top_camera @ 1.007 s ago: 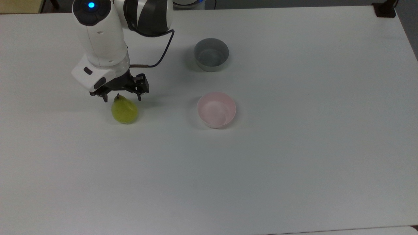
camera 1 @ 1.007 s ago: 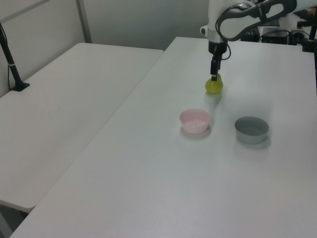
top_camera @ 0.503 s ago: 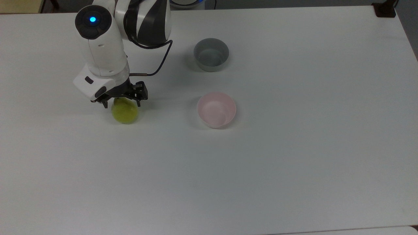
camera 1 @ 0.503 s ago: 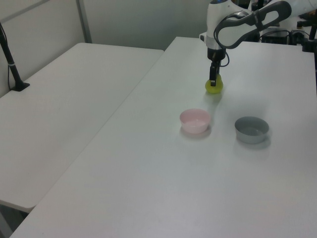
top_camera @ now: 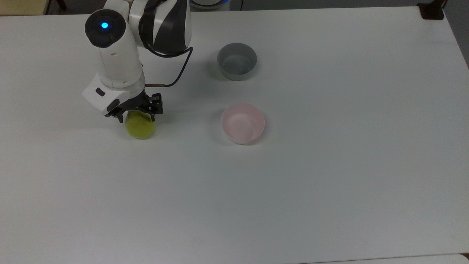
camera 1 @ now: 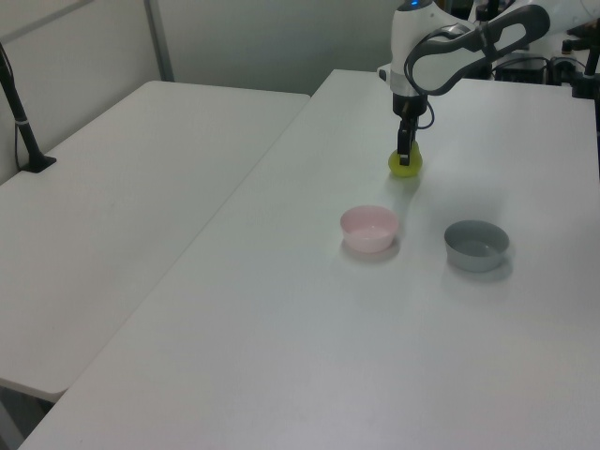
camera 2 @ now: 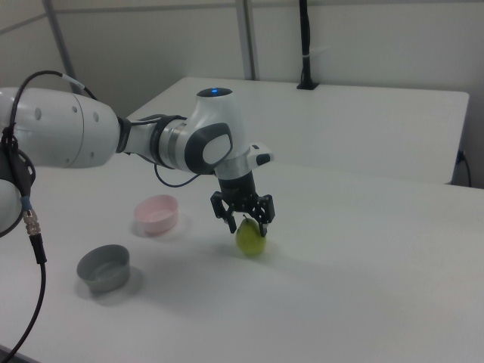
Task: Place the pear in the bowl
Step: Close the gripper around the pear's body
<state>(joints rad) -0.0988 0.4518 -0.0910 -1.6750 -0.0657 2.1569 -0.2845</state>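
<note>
Since a second ago the claw point(top_camera: 135, 116) has dropped over the pear point(top_camera: 140, 126) well in from the worktop's point(top_camera: 329, 183) edge, fingers spread astride it, ungripped; closing, then carrying to the pink bowl point(top_camera: 242, 123), should follow.

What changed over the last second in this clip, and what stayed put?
The gripper came down from just above the pear until its open fingers straddle the pear's upper part, covering the stem in the top view. The fingers have not visibly closed on it. The pear sits where it was on the table, and the pink bowl and grey bowl have not moved.
</note>
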